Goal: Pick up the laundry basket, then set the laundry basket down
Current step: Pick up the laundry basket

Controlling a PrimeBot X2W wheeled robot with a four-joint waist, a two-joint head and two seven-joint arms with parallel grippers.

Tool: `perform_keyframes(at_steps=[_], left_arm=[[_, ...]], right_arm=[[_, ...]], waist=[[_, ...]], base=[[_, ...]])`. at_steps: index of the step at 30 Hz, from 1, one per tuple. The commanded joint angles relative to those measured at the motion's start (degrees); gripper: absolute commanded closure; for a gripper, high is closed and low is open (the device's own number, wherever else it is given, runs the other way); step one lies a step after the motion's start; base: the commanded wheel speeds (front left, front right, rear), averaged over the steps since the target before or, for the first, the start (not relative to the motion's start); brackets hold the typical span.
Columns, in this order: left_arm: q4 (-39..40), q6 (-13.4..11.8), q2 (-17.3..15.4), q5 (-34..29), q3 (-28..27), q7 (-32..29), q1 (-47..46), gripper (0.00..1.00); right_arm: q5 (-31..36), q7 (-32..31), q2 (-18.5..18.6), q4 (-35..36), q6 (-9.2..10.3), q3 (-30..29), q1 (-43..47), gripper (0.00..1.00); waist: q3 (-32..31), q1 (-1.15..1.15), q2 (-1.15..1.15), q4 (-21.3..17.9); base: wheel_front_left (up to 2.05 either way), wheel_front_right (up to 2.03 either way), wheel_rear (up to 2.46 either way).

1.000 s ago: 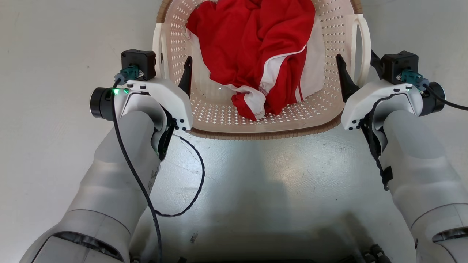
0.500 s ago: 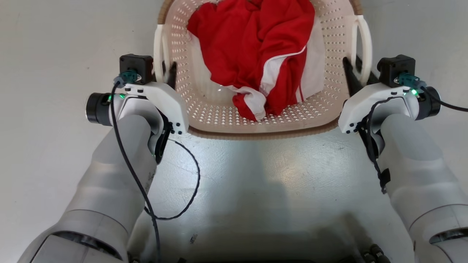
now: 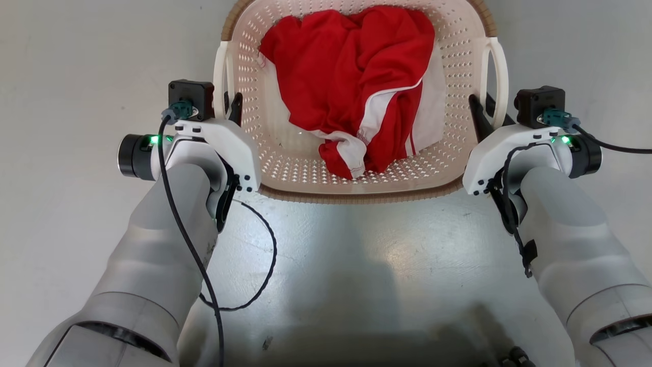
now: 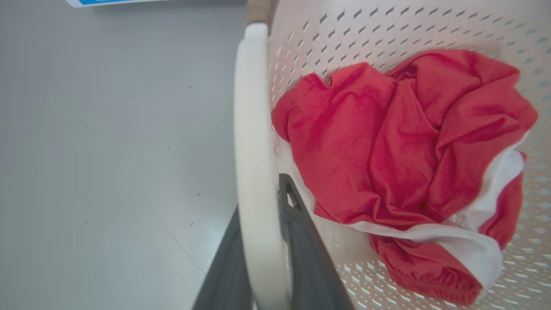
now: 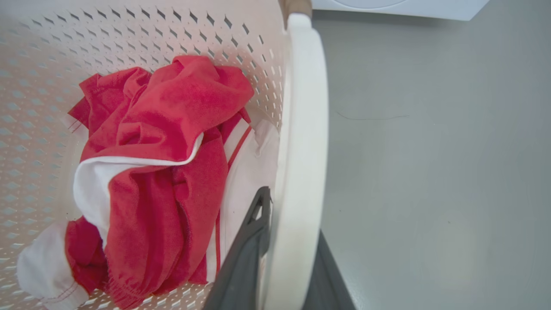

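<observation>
**Both pairs of fingers have closed in from a wide straddle onto the basket's side handles.**

The laundry basket (image 3: 356, 195) is on or just above the grey floor (image 3: 76, 76) between the two arms, a red and white garment (image 3: 351, 76) heaped inside. More of its far rim shows than a second ago, probably because the head tipped. From here I cannot tell whether it has left the floor. The left gripper (image 3: 230, 100) pinches the left handle (image 4: 254, 172) and the right gripper (image 3: 481, 102) pinches the right handle (image 5: 301, 150), each white loop held tight between dark fingers. The grasp looks made. The lift comes next, and it calls for both arms to rise evenly so the basket stays level.
</observation>
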State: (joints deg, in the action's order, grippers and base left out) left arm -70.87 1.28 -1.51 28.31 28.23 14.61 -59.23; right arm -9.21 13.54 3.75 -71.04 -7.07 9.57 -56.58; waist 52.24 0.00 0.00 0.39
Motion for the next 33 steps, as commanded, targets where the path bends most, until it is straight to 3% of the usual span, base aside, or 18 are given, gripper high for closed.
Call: perform_keyframes(at_steps=[1, 10, 18, 33], left_arm=[[0.5, 0.4, -1.4, 0.1, -0.1, 0.4, 1.0, 1.00], [-1.0, 0.7, -1.4, 2.2, 2.2, -0.8, 4.8, 1.00], [-1.8, 0.7, -1.4, 5.2, 4.4, -3.7, 11.3, 1.00], [-0.5, 0.6, -1.4, 10.7, 8.7, -6.8, 23.5, 1.00]], right_arm=[[-0.4, -0.8, -0.9, 0.1, -0.42, 2.1, 3.1, 1.00], [-7.6, -4.5, -0.9, 1.2, -0.42, 9.8, 7.0, 1.00], [-14.6, -9.7, -0.9, 2.6, -0.42, 16.9, 12.6, 1.00], [-21.9, -14.2, -0.9, 2.5, -0.42, 23.8, 20.5, 1.00]], waist=[[-0.8, 0.00, 0.00, -0.2], [-7.0, 0.00, 0.00, -1.4], [-16.9, 0.00, 0.00, -2.7], [-33.2, 0.00, 0.00, -3.9]], base=[[0.00, 0.00, 0.00], [0.00, 0.00, 0.00], [0.00, 0.00, 0.00], [0.00, 0.00, 0.00]])
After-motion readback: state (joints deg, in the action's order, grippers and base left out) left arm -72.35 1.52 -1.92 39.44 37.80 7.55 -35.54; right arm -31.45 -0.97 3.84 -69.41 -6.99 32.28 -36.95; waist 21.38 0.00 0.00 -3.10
